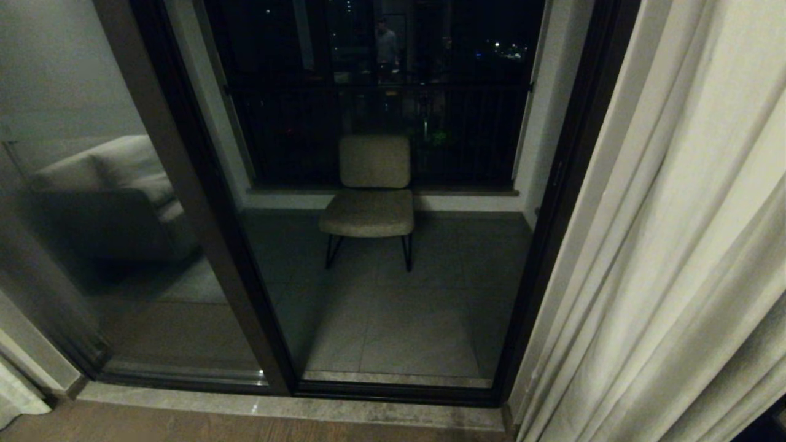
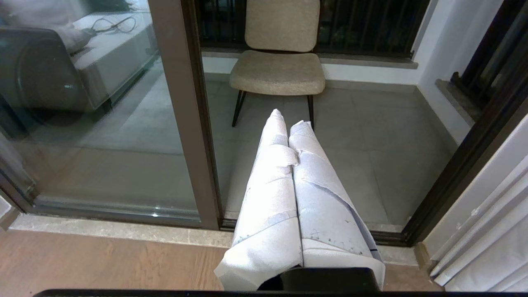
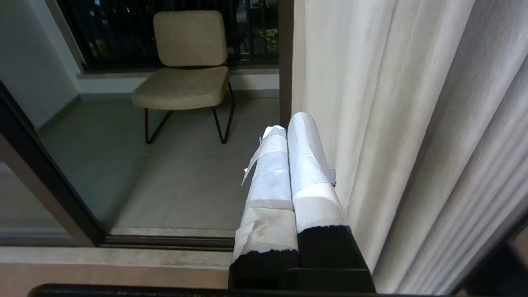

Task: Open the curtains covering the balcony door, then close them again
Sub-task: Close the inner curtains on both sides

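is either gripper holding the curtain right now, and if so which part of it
Nothing is held. The left gripper is shut on nothing, facing the balcony door. The right gripper is shut beside the curtains, gripping no fabric.

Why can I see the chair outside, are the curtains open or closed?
Open. The curtains hang bunched at the right side, leaving the balcony door glass uncovered, so the chair shows.

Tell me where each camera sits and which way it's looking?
Head view: up on the robot's head, looking forward and down at the door and curtains; no arm shows.
Left wrist view: behind the left gripper, jaws shut, facing the door.
Right wrist view: behind the right gripper, jaws shut, beside the curtains.
All three share the chair on the balcony.
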Robot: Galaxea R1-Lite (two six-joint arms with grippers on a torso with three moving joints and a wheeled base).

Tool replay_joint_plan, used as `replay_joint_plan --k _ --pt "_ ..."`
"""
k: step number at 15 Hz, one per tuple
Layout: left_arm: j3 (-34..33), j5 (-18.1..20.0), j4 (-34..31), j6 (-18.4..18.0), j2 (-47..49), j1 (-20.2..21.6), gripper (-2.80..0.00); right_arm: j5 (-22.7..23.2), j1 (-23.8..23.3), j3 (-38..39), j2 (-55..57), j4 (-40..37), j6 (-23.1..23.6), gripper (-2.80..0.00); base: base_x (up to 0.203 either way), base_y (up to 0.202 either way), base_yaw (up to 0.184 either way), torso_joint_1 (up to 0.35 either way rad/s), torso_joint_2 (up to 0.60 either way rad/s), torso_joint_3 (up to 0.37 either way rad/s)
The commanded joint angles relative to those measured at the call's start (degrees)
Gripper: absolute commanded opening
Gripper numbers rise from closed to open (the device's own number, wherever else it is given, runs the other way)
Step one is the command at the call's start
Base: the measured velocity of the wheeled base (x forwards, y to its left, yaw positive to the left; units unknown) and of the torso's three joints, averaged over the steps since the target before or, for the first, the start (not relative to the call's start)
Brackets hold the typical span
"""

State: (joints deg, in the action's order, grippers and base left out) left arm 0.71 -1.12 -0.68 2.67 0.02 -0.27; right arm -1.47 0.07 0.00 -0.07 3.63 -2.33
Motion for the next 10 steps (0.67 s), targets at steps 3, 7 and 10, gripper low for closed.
replay_joint_plan --k 3,7,10 --pt "0.0 0.0 0.0 0.1 0.0 0.0 -2.8 0.0 0.0 0.0 0.1 0.1 -0.1 -2.8 0.0 0.0 0.0 0.0 0.0 0.0" --pt "0.0 0.0 0.0 0.1 0.0 0.0 -2.8 0.0 0.0 0.0 0.1 0.1 -0.2 -2.8 0.0 0.0 0.0 0.0 0.0 0.0" --pt "0.0 0.0 0.0 0.1 0.0 0.0 -2.8 0.0 0.0 0.0 0.1 0.1 -0.2 -2.8 0.0 0.0 0.0 0.0 0.0 0.0"
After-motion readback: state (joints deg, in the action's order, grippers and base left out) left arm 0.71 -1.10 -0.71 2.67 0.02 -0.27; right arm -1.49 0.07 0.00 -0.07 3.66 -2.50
